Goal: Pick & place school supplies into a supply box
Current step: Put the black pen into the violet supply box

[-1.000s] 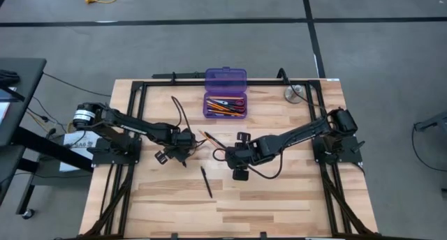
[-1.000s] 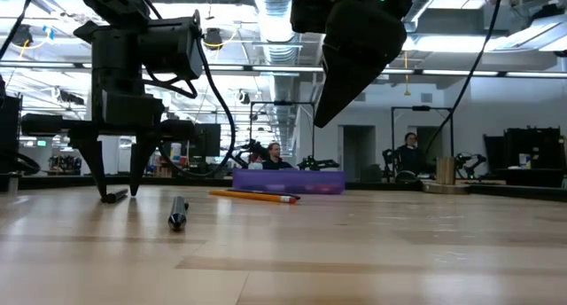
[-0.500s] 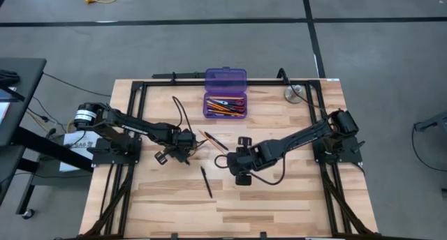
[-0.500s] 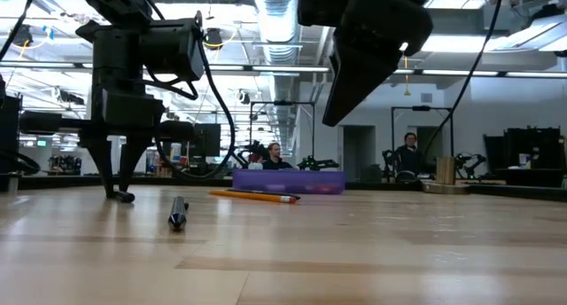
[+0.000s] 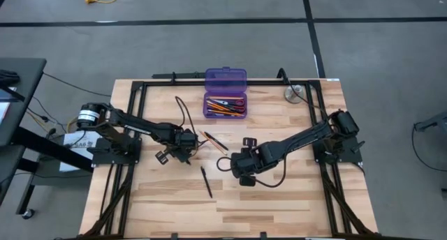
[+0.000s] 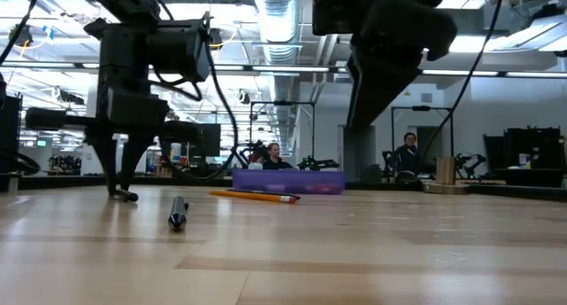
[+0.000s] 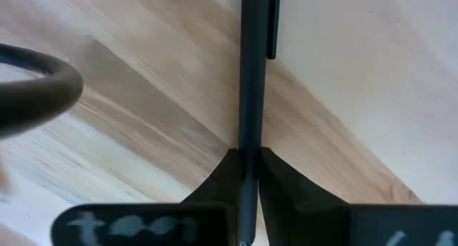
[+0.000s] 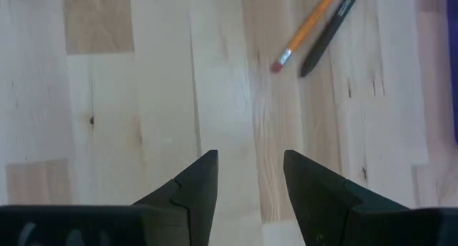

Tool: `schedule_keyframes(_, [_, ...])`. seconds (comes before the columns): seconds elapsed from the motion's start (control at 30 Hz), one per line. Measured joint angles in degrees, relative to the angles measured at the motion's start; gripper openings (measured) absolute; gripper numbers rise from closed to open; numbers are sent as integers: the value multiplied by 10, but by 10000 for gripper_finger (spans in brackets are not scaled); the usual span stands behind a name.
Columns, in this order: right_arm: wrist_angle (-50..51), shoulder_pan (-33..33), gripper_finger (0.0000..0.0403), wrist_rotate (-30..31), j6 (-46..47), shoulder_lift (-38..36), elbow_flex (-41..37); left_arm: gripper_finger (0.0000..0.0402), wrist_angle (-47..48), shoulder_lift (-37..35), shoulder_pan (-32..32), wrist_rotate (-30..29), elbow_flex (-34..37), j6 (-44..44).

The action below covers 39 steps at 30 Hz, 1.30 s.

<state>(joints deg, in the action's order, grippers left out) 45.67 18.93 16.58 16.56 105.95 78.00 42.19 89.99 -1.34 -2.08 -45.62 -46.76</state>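
High view: L arm reaches in from table's left edge, elbow low; left gripper [image 5: 186, 156] pointed down at the wood table [image 5: 293, 198], just left of centre. R arm stretches from right edge toward centre; right gripper [image 5: 241, 176] hovers over bare wood. Purple supply box [image 5: 225, 105] sits at far-centre edge, lid hinged open behind it, orange pencils + dark pens heaped inside. Loose orange pencil [image 5: 207, 138] and black pen [image 5: 216, 140] lie side by side betw. the two grippers, near side of box. Another black pen [image 5: 207, 181] lies alone nearer front. Silver disc [image 5: 293, 94] at far right corner.

Low view: left gripper [image 6: 120, 191] tips down at table level, pressed onto a short black pen [image 6: 124, 195]. Lone pen [image 6: 178, 213] end-on in foreground. Pencil [image 6: 253, 196] lies before the box [image 6: 288, 182]. R arm hangs high, wrist dark, fingers not clear here. Two persons seated in room behind.

L wrist view: fingers [image 7: 218, 185] pinched on black pen [image 7: 250, 74], clip visible near its far end; pen runs straight out between them.

R wrist view: fingers [image 8: 193, 185] spread apart, nothing betw. them; pencil w/ pink eraser [image 8: 306, 28] and pen [image 8: 330, 30] ahead on wood.
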Motion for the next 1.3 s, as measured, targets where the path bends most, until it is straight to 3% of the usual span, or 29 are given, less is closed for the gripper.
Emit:
schedule_keyframes(0.23, [21, 18, 154, 6, 8, 0, 0, 11, 46, -2, -11, 13, -65, 0])
schedule_keyframes(0.5, [102, 38, 154, 100, 81, 0, -3, 10, 85, -23, 4, 7, -163, -20])
schedule_keyframes(0.8, [107, 65, 154, 125, 172, -3, -48, 11, 48, -29, 139, 22, -282, -61])
schedule_keyframes(1.0, [36, 94, 154, 157, 219, -3, -81, 11, -20, -9, 249, 92, -314, -76])
schedule_keyframes(1.3, [-94, 123, 154, 216, 226, 2, -106, 11, -42, 141, 306, 120, -405, -44])
